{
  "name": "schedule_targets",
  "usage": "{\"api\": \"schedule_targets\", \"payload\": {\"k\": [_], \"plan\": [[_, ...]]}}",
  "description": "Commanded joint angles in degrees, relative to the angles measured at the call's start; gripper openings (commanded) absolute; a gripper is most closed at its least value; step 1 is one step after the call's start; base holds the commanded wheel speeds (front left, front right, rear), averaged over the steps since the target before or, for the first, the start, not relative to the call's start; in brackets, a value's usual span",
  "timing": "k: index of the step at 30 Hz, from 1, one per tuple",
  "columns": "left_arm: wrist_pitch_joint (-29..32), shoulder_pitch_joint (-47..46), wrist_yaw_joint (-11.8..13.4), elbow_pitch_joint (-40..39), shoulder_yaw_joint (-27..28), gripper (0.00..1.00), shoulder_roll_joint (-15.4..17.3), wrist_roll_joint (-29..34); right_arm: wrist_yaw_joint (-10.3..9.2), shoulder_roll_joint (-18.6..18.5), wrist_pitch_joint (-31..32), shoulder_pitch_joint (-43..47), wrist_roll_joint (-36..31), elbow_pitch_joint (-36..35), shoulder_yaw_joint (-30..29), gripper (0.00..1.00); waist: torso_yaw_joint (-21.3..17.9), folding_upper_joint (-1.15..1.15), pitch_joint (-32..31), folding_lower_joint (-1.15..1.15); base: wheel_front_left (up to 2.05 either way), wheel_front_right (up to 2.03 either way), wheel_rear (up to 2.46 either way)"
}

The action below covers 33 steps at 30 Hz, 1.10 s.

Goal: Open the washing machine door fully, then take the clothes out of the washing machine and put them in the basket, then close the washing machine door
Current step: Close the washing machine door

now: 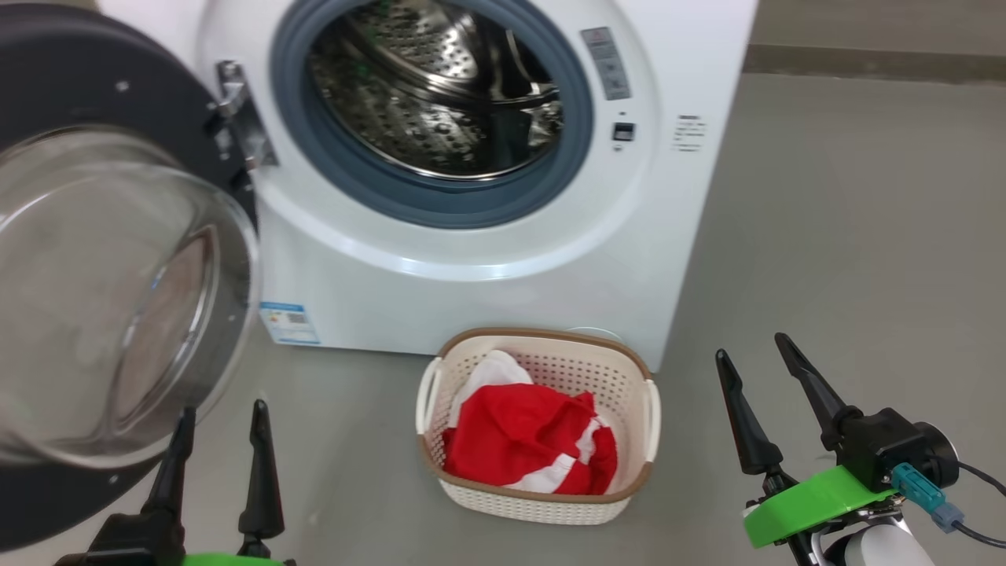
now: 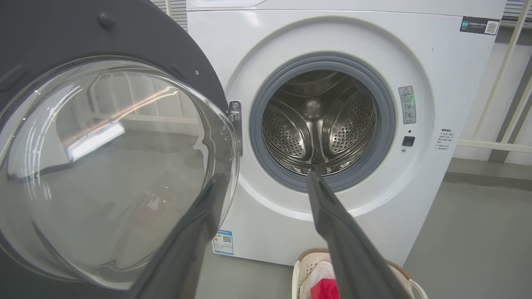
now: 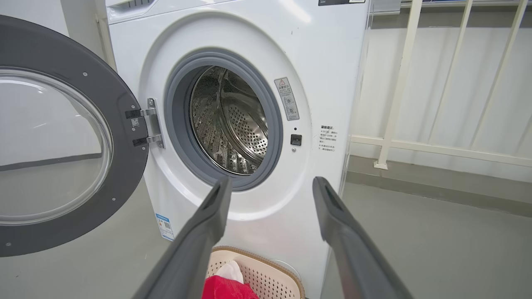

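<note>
The white washing machine [image 1: 487, 259] stands before me with its steel drum [image 1: 440, 86] bare. Its door [image 1: 102, 291] is swung wide to the left, glass bowl facing me. On the floor in front sits the cream basket [image 1: 542, 503] holding the red and white clothes [image 1: 526, 444]. My left gripper [image 1: 224, 424] is open at the lower left, close under the door's rim. My right gripper [image 1: 754, 354] is open at the lower right, beside the basket. In the left wrist view the door [image 2: 104, 166] is near my left gripper [image 2: 266, 178]. The right wrist view has the machine [image 3: 249, 104], the basket [image 3: 270, 278] and my right gripper [image 3: 270, 182].
Grey floor [image 1: 849, 236] stretches to the right of the machine. A white railing [image 3: 436, 83] and wall stand behind and to the right. A blue sticker [image 1: 289, 322] is low on the machine's front.
</note>
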Motion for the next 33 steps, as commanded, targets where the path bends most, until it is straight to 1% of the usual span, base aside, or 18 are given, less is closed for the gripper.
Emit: {"api": "schedule_targets", "payload": {"k": [1, 13, 21, 26, 33], "plan": [[0.32, -0.42, 0.74, -2.14, 2.06, 1.0, 0.8, 0.64, 0.36, -0.22, -0.37, -2.51, 0.36, -1.12, 1.63, 1.0, 3.18, 0.0, -0.23, 0.0, 0.0, 0.0, 0.0], [0.45, 0.38, 2.33, -4.6, 2.18, 1.0, 0.82, 0.74, 0.36, -0.22, -0.37, -3.21, 1.11, -1.06, 3.25, 1.0, 11.7, 0.0, -0.35, 0.0, 0.0, 0.0, 0.0], [0.99, 0.56, 3.11, -5.02, 2.16, 1.0, 1.21, 1.07, 0.36, -0.22, -0.37, -3.21, 1.84, -0.94, 4.27, 1.0, 15.73, 0.0, -1.44, 0.0, 0.0, 0.0, 0.0], [1.47, 1.09, 3.58, -5.49, 2.35, 1.0, 1.68, 1.23, 0.36, -0.22, -0.37, -2.89, 2.36, -0.81, 4.8, 1.0, 17.41, 0.0, -1.98, 0.0, 0.0, 0.0, 0.0], [1.38, 1.72, 3.7, -6.31, 2.68, 1.0, 1.83, 0.4, 0.36, -0.22, -0.37, -2.96, 2.37, -0.4, 5.34, 1.0, 17.54, 0.0, -2.02, 0.0, 0.0, 0.0, 0.0]]}}
